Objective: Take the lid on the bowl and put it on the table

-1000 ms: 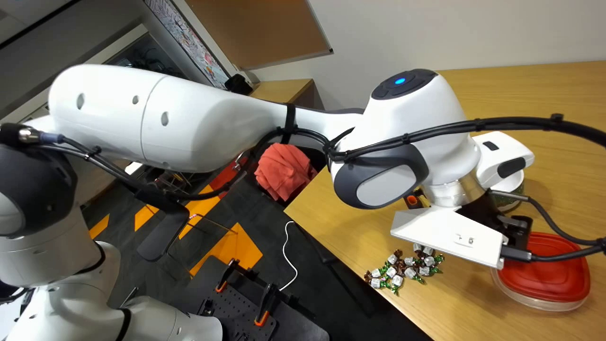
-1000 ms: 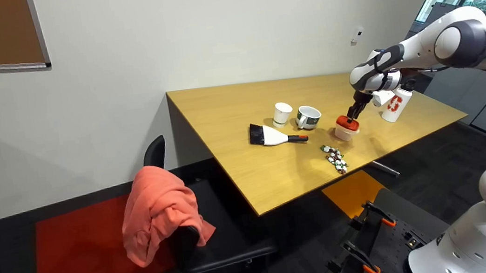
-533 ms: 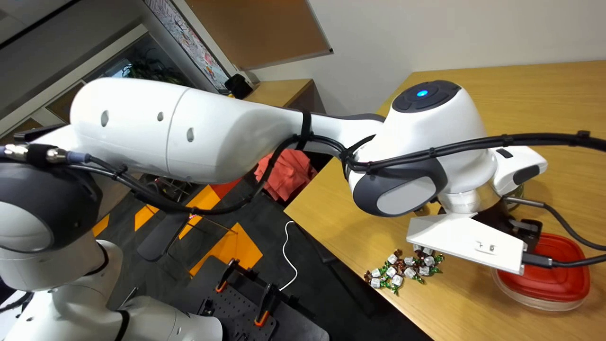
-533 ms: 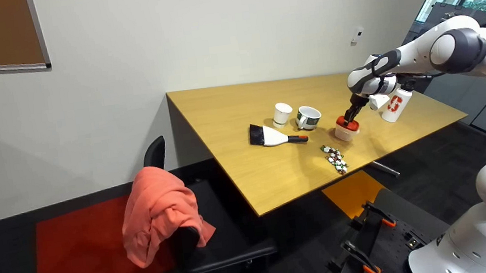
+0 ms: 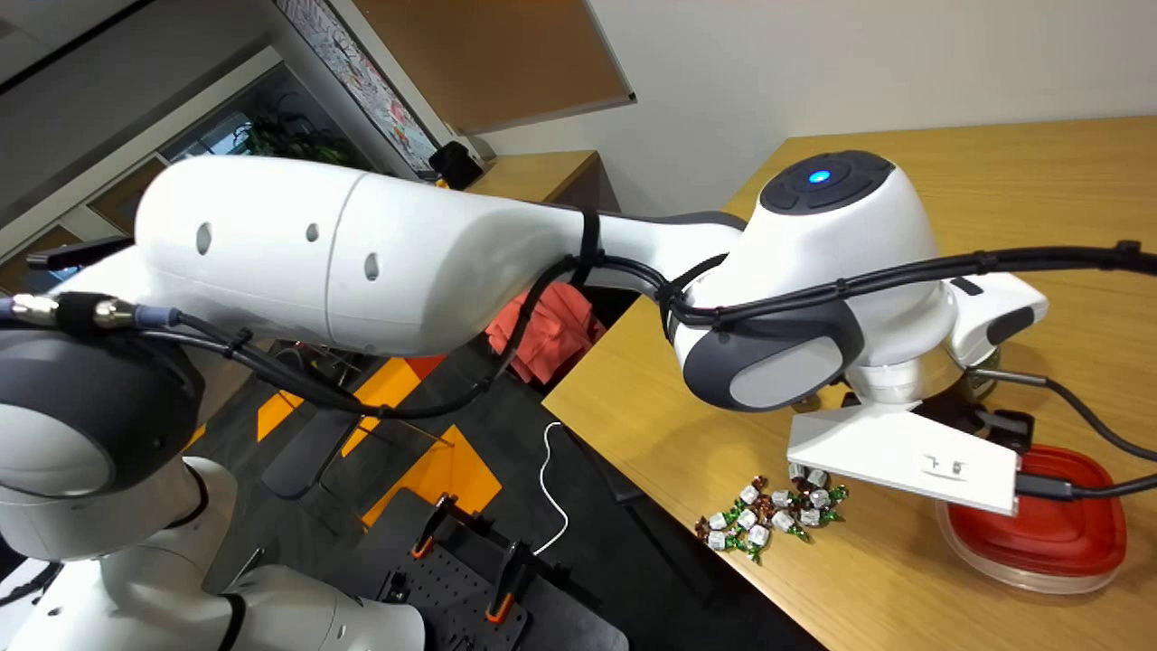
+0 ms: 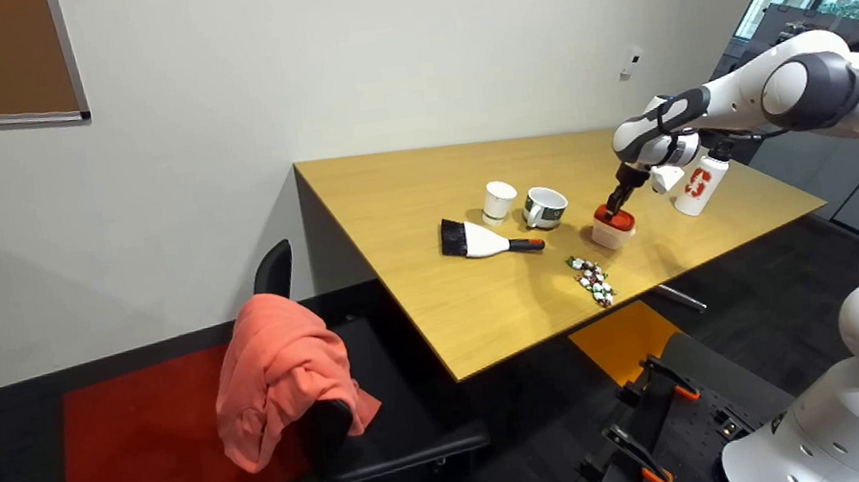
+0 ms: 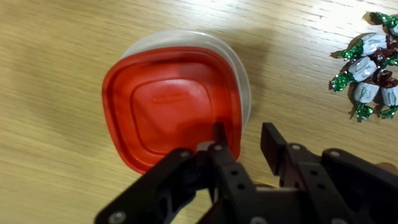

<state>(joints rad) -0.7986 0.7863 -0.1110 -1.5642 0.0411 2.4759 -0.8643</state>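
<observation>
The red lid (image 7: 168,105) is a rounded square with a raised rim. It lies on the clear bowl (image 7: 245,90), whose edge shows past it on two sides. In both exterior views the lid (image 5: 1058,529) (image 6: 620,220) rests on the bowl (image 5: 1030,576) (image 6: 610,237), which stands on the wooden table (image 5: 687,425) (image 6: 393,213). My gripper (image 7: 242,127) is open in the wrist view. One fingertip overlaps the lid near its edge; the other is outside the edge, over wood. Nothing is between the fingers. Whether a finger touches the lid cannot be told.
Wrapped candies (image 6: 593,282) lie near the table's front edge, beside the bowl. A green-and-white mug (image 6: 545,207), a white cup (image 6: 499,202) and a brush (image 6: 483,240) are on one side. A white bottle (image 6: 703,184) stands on the other side.
The arm has shifted slightly right in an exterior view, moving the gripper only a little near the lid's edge. It moved less in the last half second. The lid and bowl have not moved.
</observation>
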